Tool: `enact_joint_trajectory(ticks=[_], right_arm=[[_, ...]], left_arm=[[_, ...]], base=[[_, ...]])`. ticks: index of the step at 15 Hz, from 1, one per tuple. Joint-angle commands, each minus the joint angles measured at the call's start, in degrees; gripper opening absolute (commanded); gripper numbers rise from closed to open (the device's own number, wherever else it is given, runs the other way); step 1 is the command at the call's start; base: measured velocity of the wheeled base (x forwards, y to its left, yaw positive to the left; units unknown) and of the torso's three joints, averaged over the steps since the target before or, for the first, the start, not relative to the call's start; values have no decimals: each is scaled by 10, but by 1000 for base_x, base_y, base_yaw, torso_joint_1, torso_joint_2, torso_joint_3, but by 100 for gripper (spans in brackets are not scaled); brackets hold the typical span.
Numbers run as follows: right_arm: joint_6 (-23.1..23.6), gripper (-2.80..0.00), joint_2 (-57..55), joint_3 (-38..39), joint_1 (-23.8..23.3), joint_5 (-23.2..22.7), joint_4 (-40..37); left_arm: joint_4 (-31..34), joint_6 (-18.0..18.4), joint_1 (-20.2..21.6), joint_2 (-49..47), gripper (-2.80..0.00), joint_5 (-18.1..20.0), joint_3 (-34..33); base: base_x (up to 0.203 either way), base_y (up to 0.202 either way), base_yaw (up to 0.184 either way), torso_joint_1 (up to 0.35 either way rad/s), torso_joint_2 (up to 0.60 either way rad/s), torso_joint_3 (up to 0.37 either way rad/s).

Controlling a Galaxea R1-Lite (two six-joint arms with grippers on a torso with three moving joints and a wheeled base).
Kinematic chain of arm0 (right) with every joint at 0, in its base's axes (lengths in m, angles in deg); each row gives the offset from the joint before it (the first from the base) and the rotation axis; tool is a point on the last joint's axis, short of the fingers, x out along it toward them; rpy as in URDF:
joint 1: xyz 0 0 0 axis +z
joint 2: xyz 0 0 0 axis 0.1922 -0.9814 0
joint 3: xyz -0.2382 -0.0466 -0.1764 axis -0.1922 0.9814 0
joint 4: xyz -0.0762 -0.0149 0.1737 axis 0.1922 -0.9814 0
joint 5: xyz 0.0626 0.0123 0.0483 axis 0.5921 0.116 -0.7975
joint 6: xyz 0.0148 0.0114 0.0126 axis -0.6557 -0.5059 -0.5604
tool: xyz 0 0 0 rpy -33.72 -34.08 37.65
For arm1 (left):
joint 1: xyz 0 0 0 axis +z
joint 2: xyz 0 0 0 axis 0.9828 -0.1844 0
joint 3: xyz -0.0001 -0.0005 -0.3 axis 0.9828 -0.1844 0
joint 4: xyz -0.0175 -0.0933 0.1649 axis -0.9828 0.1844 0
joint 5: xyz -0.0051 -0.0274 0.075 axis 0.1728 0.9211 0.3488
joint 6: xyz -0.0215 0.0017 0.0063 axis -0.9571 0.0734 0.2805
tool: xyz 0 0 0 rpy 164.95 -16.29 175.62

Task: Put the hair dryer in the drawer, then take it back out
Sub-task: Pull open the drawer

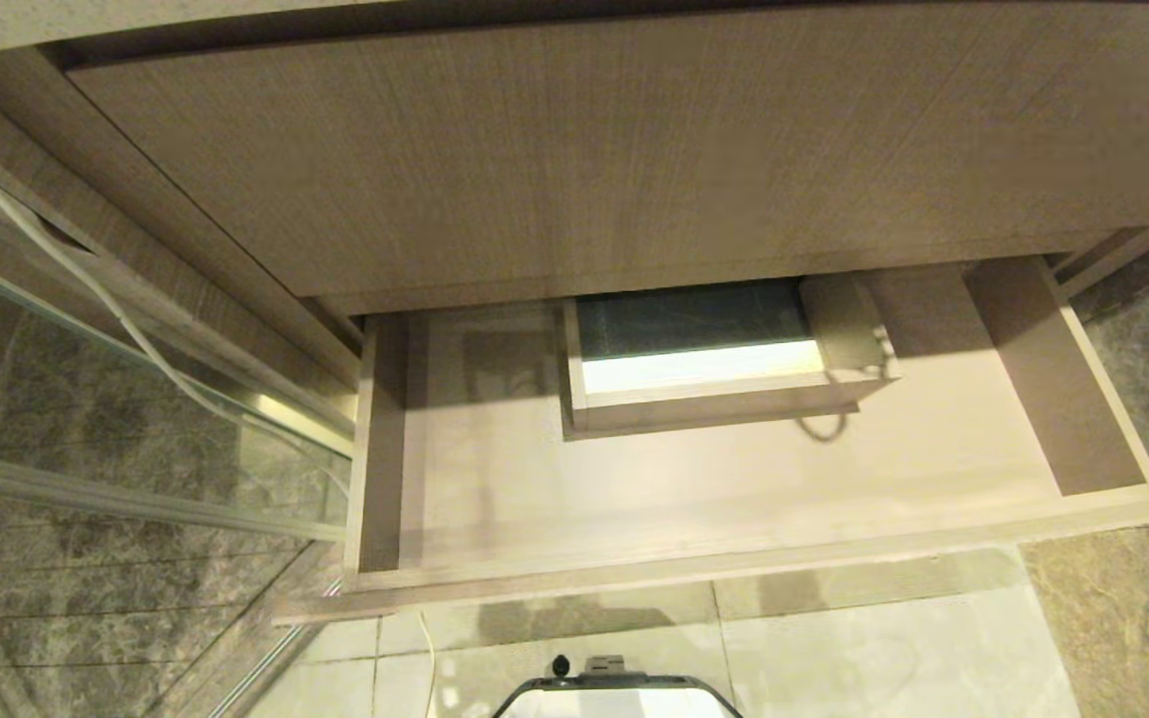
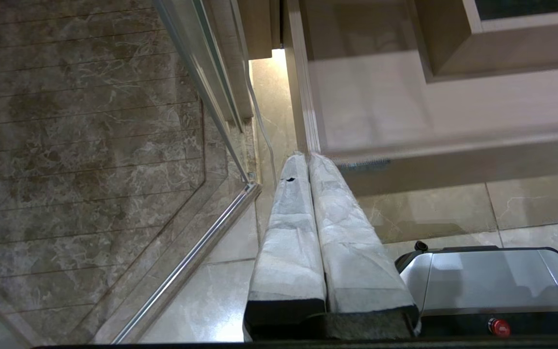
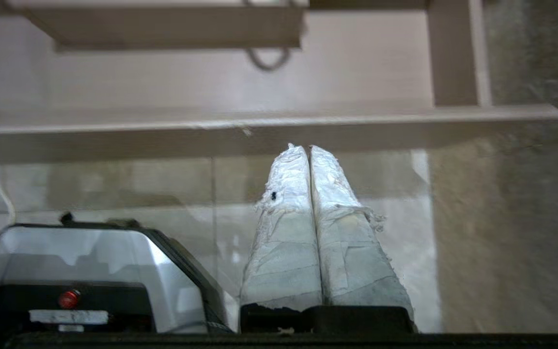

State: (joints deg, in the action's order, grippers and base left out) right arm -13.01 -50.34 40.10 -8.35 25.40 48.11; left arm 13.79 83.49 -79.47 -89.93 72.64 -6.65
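The drawer (image 1: pixel 734 570) stands pulled out, wide and shallow, with a boxed cut-out (image 1: pixel 704 404) at its back centre. No hair dryer shows inside; the floor at the back, right of the cut-out, is bare and in shadow under the panel above. A loop-shaped shadow falls onto the drawer floor and also shows in the right wrist view. Neither arm shows in the head view. My right gripper (image 3: pixel 308 148) is shut and empty, low in front of the drawer front (image 3: pixel 259 131). My left gripper (image 2: pixel 306 156) is shut and empty near the drawer's left front corner (image 2: pixel 317 145).
A tall wood panel (image 1: pixel 584 150) overhangs the back of the drawer. A glass shower door with a metal rail (image 1: pixel 136 499) stands at the left, with a thin white cable (image 1: pixel 136 334) along it. My own base (image 1: pixel 614 693) sits on the pale floor tiles below the drawer front.
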Motion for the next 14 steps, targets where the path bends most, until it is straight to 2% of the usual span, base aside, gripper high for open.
enact_joint_trajectory(ticks=[1, 3, 5, 7, 8, 9, 14], right_arm=[[-19, -280, 115, 67, 33, 6, 13], [-49, -280, 164, 114, 40, 29, 36], [-51, -280, 166, 139, 48, 27, 98], [-40, -280, 166, 146, 53, 10, 117], [-25, -280, 166, 156, 53, -28, 129], [-22, -280, 166, 168, 54, -41, 145], [-25, -280, 166, 169, 55, -41, 118]], left_arm=[[0, 0, 0, 0, -280, 0, 0], [0, 0, 0, 0, -280, 0, 0], [0, 0, 0, 0, -280, 0, 0], [0, 0, 0, 0, -280, 0, 0], [0, 0, 0, 0, -280, 0, 0], [0, 0, 0, 0, -280, 0, -1], [0, 0, 0, 0, -280, 0, -1]], base=[[0, 0, 0, 0, 0, 0], [0, 0, 0, 0, 0, 0], [0, 0, 0, 0, 0, 0], [0, 0, 0, 0, 0, 0], [0, 0, 0, 0, 0, 0], [0, 0, 0, 0, 0, 0], [0, 0, 0, 0, 0, 0]])
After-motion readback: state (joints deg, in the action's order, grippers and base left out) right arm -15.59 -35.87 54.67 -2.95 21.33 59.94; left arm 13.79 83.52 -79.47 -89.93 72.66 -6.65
